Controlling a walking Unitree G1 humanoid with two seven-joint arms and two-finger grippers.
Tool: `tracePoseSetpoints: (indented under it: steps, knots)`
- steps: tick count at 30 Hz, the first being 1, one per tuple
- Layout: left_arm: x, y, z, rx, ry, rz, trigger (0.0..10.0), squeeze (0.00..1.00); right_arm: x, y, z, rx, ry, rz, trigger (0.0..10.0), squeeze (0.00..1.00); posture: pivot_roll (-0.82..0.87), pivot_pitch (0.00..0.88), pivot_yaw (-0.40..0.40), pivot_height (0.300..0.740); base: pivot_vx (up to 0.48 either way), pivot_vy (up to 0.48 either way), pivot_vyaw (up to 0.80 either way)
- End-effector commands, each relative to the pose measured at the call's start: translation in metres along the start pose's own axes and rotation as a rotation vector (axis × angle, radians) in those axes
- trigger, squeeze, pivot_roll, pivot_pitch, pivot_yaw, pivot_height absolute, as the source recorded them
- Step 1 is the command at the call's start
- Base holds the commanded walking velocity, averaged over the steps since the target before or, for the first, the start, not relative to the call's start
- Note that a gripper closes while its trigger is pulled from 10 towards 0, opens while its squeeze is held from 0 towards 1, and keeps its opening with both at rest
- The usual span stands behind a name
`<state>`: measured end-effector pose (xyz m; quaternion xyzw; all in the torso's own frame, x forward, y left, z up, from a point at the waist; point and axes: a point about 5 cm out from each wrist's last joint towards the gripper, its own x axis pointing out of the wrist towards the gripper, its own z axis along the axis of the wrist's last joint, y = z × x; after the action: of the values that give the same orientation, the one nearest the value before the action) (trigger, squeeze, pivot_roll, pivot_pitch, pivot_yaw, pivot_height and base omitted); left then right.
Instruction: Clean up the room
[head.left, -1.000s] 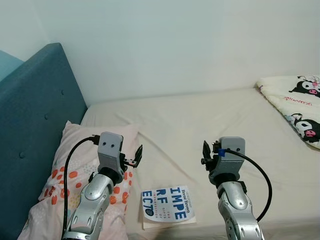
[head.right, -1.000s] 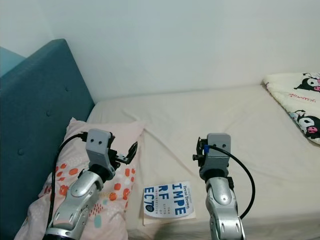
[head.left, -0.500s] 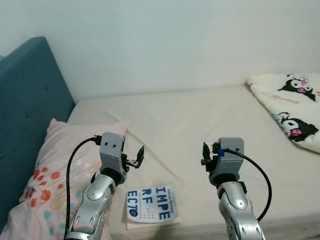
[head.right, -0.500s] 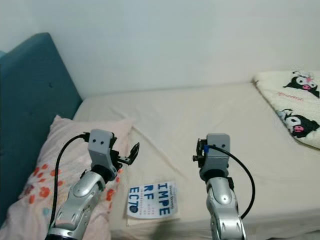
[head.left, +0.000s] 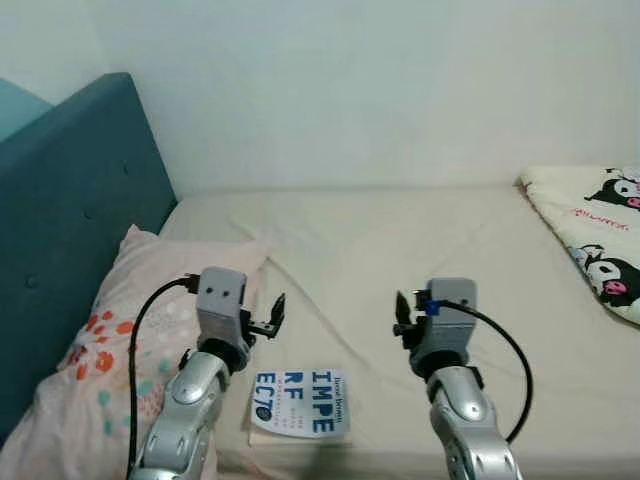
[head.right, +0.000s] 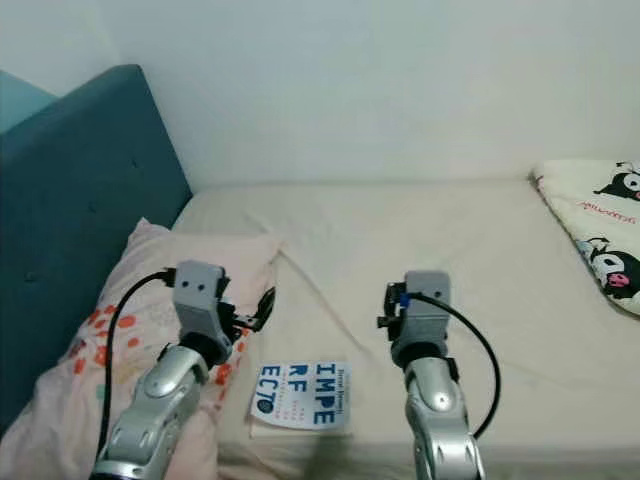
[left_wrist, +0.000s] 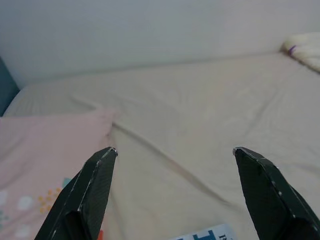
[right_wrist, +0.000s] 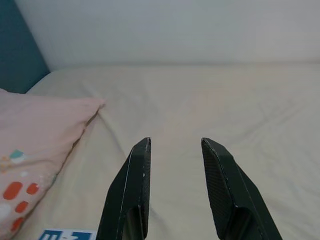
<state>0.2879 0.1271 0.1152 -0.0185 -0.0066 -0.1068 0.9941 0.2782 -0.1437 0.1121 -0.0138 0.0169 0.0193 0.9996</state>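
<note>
Book waiting at the near edge of the bed

Book (head.left: 300, 403) lies flat on the bed (head.left: 400, 240), close to the near edge, just beside the pillow (head.left: 100, 360) and between the two raised arms. It looks like the one stray thing here, so I judge it the likely first pick.

Left gripper (head.left: 272, 315) hovers above the pillow's inner edge, its fingers (left_wrist: 95, 185) spread wide with nothing between them. Right gripper (head.left: 400, 312) hangs over bare sheet to the right of the book, its fingers (right_wrist: 132, 190) a narrow gap apart, also holding nothing.

To do it well, I would say the left gripper is the nearer one: it should come down and forward, over the book's near edge. A flat book on soft bedding gives little to pinch, so sliding one finger under the edge that overhangs or sits by the mattress rim seems wiser than pressing from above.

Room is generous. Sheet runs open toward the wall, with a blanket (head.left: 590, 230) well apart at the far right and the headboard (head.left: 70, 200) on the left behind the pillow. The pillow crowds the book's left side, so an approach from the right or the front is freer.
</note>
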Motion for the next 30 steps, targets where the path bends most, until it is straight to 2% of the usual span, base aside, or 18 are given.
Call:
tracePoseSetpoints:
  steps: [1,10,20,23,30]
  knots:
    - [-0.0010,-0.0012,-0.0017,0.000,0.014,-0.006,10.0,0.00,-0.0009,-0.0057,-0.0067,0.015,0.037,-0.019,10.0,0.00,-0.02,0.050,0.034,0.732,0.000,-0.480,0.00]
    - [0.0000,0.0030,-0.0061,0.004,0.066,0.001,10.0,0.00,-0.0013,-0.0065,-0.0083,0.022,0.050,-0.018,10.0,0.00,-0.02,0.052,0.035,0.732,0.000,-0.066,0.00]
    - [0.0000,0.0037,-0.0077,0.008,0.084,-0.012,10.0,0.00,-0.0010,-0.0053,-0.0089,0.025,0.057,-0.010,10.0,0.00,-0.02,0.044,0.036,0.732,0.000,0.479,0.00]
    - [-0.0001,0.0013,-0.0049,0.049,0.063,-0.034,10.0,0.00,-0.0008,-0.0051,-0.0089,0.026,0.058,-0.009,10.0,0.00,-0.02,0.042,0.037,0.732,0.000,0.480,0.00]
    - [-0.0001,-0.0007,-0.0058,0.041,0.064,-0.041,10.0,0.00,-0.0012,-0.0053,-0.0095,0.026,0.059,-0.011,10.0,0.00,-0.02,0.040,0.038,0.732,0.000,0.000,0.00]
